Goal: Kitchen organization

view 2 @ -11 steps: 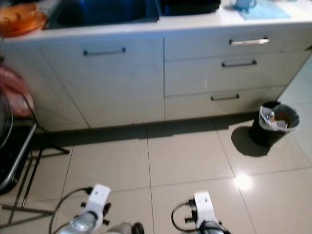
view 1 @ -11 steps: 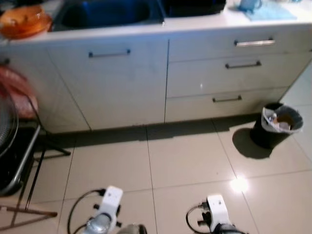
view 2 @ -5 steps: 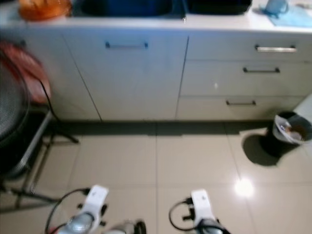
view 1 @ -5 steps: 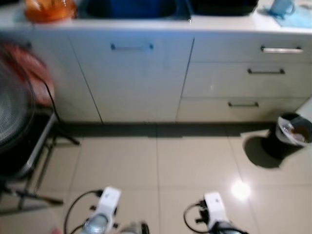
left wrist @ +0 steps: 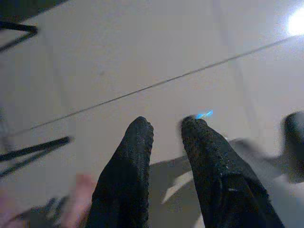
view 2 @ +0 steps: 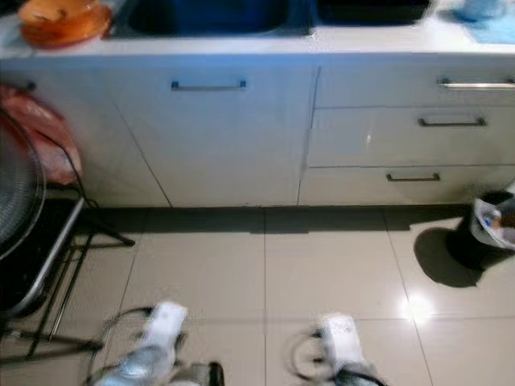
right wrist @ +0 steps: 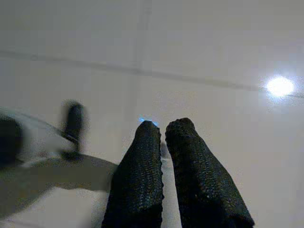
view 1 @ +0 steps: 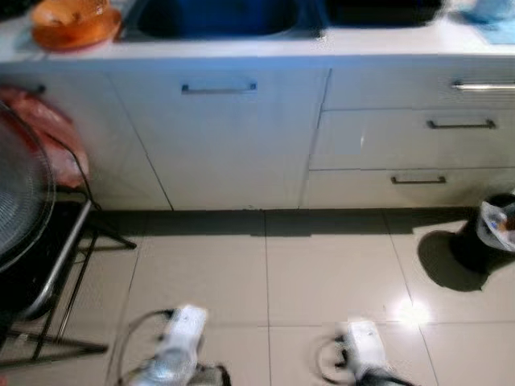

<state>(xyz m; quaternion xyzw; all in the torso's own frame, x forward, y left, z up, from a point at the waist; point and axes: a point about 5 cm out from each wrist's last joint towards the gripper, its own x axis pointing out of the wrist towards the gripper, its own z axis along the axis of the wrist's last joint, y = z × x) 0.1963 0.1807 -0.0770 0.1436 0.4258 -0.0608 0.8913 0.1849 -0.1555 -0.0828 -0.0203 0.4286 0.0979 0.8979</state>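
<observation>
We face the cabinet point(view 1: 217, 137) with left gripper point(left wrist: 166, 126) fingers slightly parted and right gripper point(right wrist: 164, 126) fingers nearly closed, both empty; walking on risks clipping the fan stand point(view 1: 60, 281).

Room evenly lit, moderately bright, slightly cool cast. One hard specular spot of an overhead lamp on the glossy floor tiles point(view 1: 338, 273), bottom right, blown out to white; the same glare shows in both wrist views. Dark band of shadow along the foot of the cabinets point(view 1: 241, 137). The bin point(view 1: 491, 237) throws a soft shadow to its left. Head views soft all over; both arms at the lower edge are smeared by motion blur. Wrist views dimmer, grainy, background floor out of focus.
</observation>
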